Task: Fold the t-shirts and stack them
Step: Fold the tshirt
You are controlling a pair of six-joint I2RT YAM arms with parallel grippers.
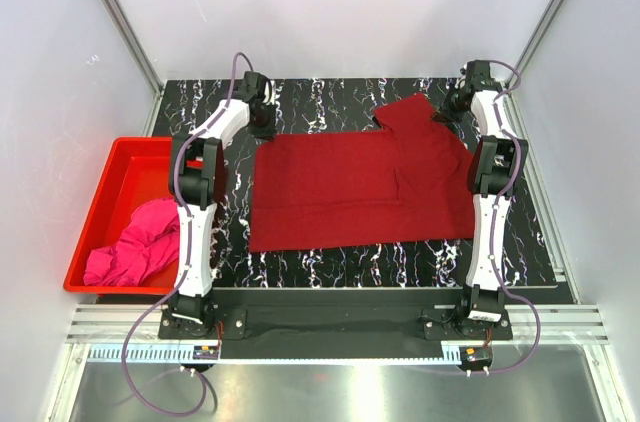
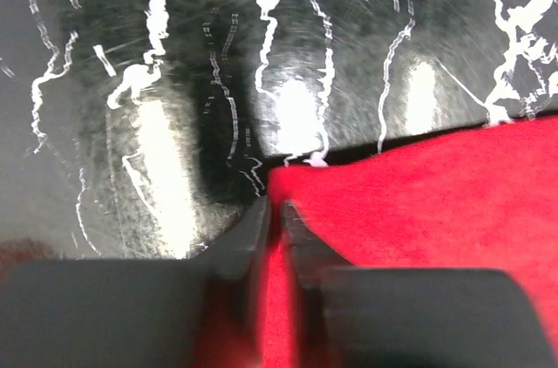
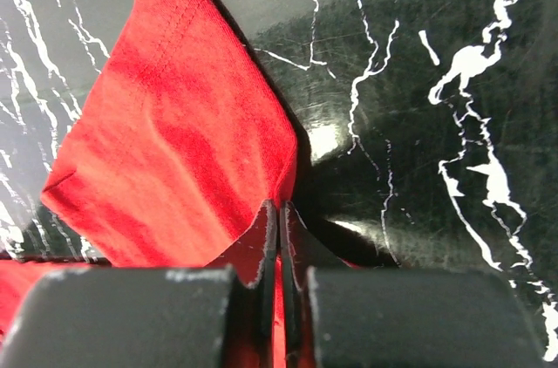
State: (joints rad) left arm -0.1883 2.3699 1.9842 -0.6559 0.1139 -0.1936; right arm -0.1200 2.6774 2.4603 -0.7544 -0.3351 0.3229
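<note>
End effectors both grip: the left end effector pinches the far left corner of the crimson t-shirt, jaws nearly together on cloth; the right end effector is pressed together on its far right sleeve edge. Shirt lies spread flat on the bench. At left, the pink t-shirt sits crumpled in the red bin.

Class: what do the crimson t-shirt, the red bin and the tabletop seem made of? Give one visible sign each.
The crimson t-shirt: soft matte cloth; stitched hem, creases. The bin: probably rigid plastic, smooth; straight moulded walls. The tabletop: glossy black with white veins, reflecting light; stone or laminate, cannot tell.
</note>
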